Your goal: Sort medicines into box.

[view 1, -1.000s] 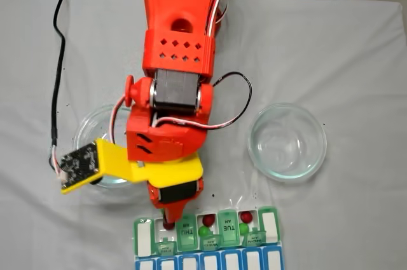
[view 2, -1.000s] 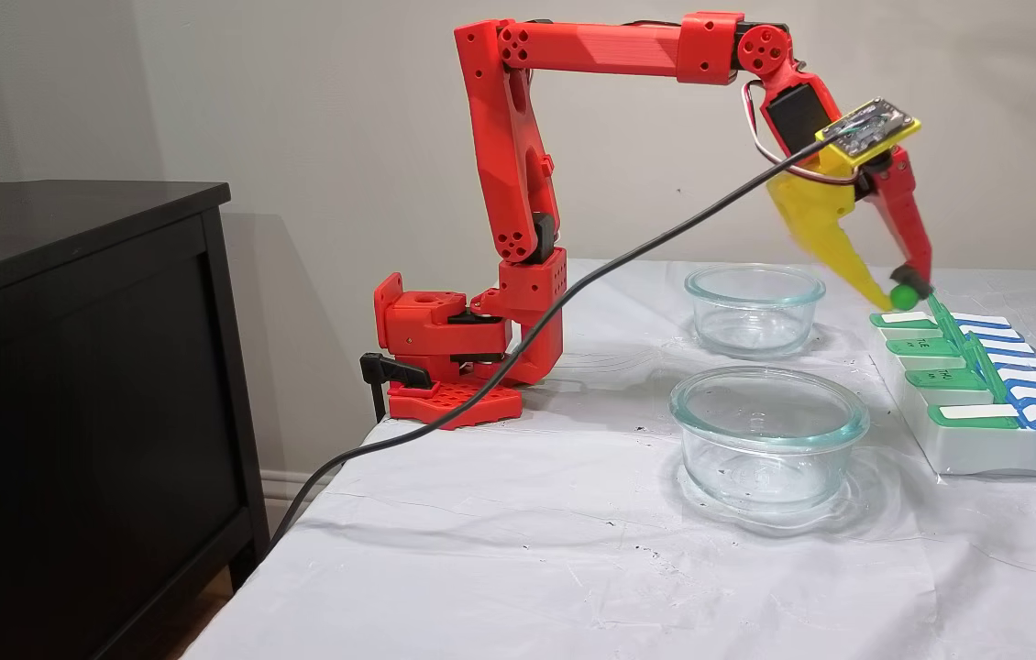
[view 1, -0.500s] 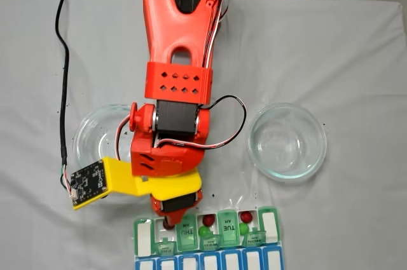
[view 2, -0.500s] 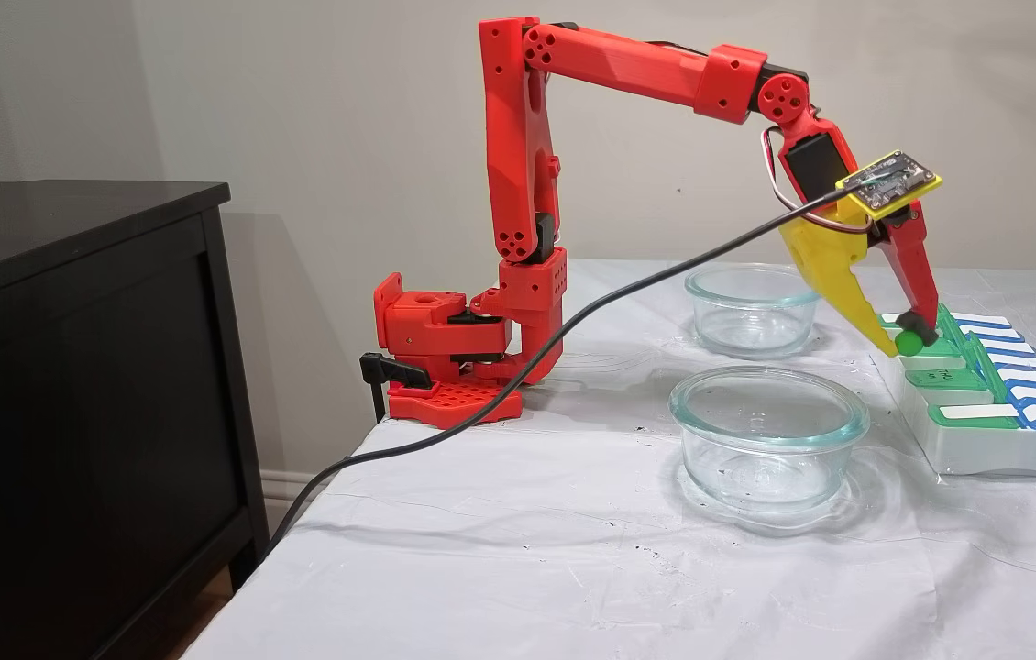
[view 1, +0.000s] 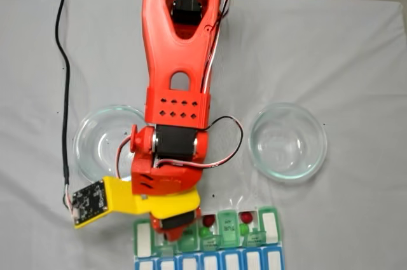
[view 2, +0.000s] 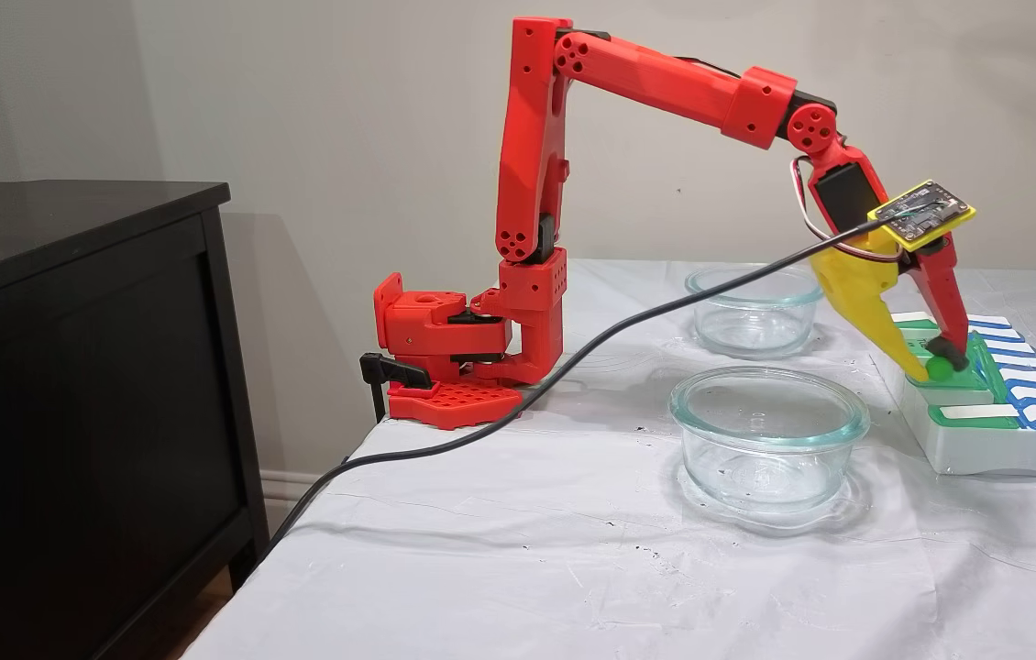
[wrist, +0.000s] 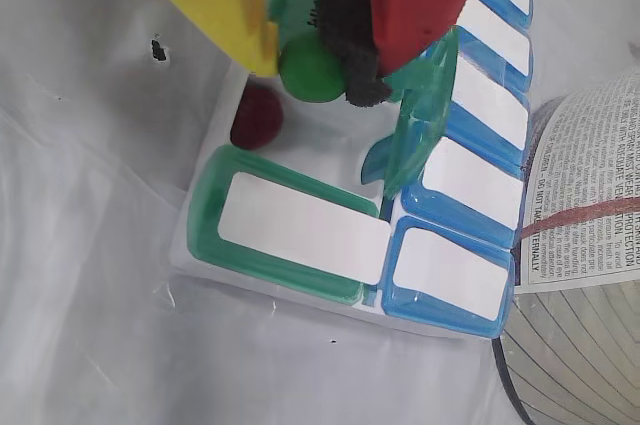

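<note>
In the wrist view, the arm's yellow-and-red two-fingered hand (wrist: 318,53) is closed on a small round green ball (wrist: 311,69), held just above an open compartment of the rectangular green-and-blue lidded pill box (wrist: 290,225). A dark red ball (wrist: 257,116) already lies in that compartment. The raised translucent green lid (wrist: 420,110) stands just beside the red finger. Farther off, two clear round glass dishes (view 2: 767,437) sit on the white-covered bench (view 2: 518,550). If released from this height, the ball may bounce off the red one or the compartment rim and roll away; the finger could also knock the lid.
</note>
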Tool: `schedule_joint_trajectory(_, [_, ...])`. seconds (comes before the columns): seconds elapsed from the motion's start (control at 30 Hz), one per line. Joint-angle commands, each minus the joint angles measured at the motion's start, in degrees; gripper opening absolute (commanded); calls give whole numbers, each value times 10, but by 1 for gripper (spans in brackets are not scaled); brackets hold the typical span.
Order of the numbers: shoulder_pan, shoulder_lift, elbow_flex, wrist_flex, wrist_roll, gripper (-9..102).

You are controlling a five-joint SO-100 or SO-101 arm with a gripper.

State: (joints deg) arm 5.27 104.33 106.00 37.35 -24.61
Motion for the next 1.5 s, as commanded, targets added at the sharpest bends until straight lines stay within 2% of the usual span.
schedule_joint_trajectory(0.0, [0, 32, -47, -24, 5, 0])
schedule_joint_trajectory(0.3, [0, 27, -28, -67, -9, 0])
schedule_joint_trajectory(0.47, [-2, 23, -22, -71, -24, 13])
schedule_joint_trajectory(0.8, [-6, 28, -16, -66, -33, 16])
schedule_joint_trajectory(0.97, [-11, 64, -15, -42, -25, 12])
schedule_joint_trajectory(1.1, [-12, 118, -16, -36, 7, 0])
schedule_joint_trajectory(1.3, [-41, 229, 33, -16, 15, 0])
schedule_joint_trajectory(1.47, [-98, 307, 91, -62, 53, 0])
